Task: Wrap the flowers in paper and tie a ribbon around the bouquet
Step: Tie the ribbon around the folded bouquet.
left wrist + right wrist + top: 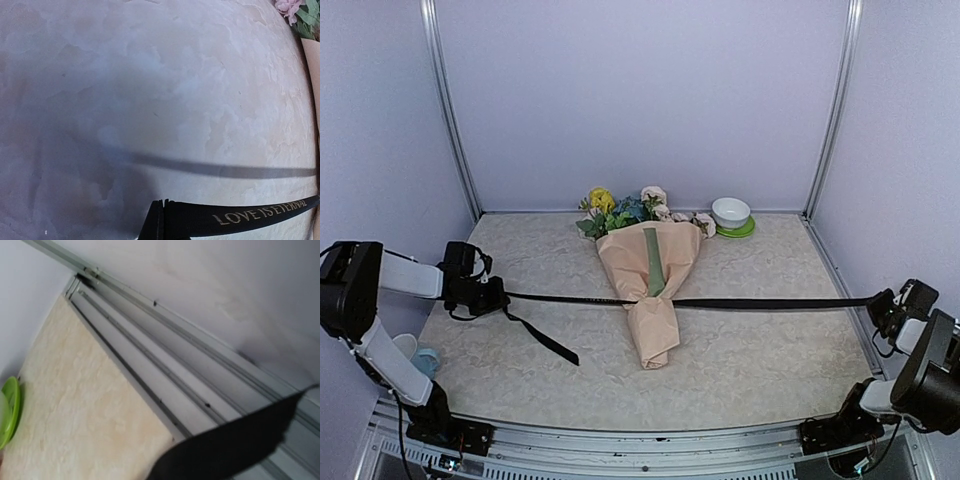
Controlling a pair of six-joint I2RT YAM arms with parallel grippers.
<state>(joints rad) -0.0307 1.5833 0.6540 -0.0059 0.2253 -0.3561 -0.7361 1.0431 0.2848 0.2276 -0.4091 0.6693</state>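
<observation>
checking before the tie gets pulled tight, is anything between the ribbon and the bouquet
Nothing visible does. The ribbon runs straight from the left gripper to the right gripper and lies across the bouquet at its narrow waist; the white bowl sits farther back, off its line.

- Table (770,340): beige top, pale marbled pattern; shows in all 3 views
- Bowl (731,211): white, round, upright; stands on the plate at the far right of the table
- Plate (748,231): bright green; under the bowl, rim showing around it
- Walls (640,100): plain lilac panels on 3 sides
- Frame posts (451,110): 2 silver uprights at the far corners
- Rail (650,440): silver metal strip along the near edge
- Pale blue item (426,360): low by the left edge; partly hidden, kind unclear
</observation>
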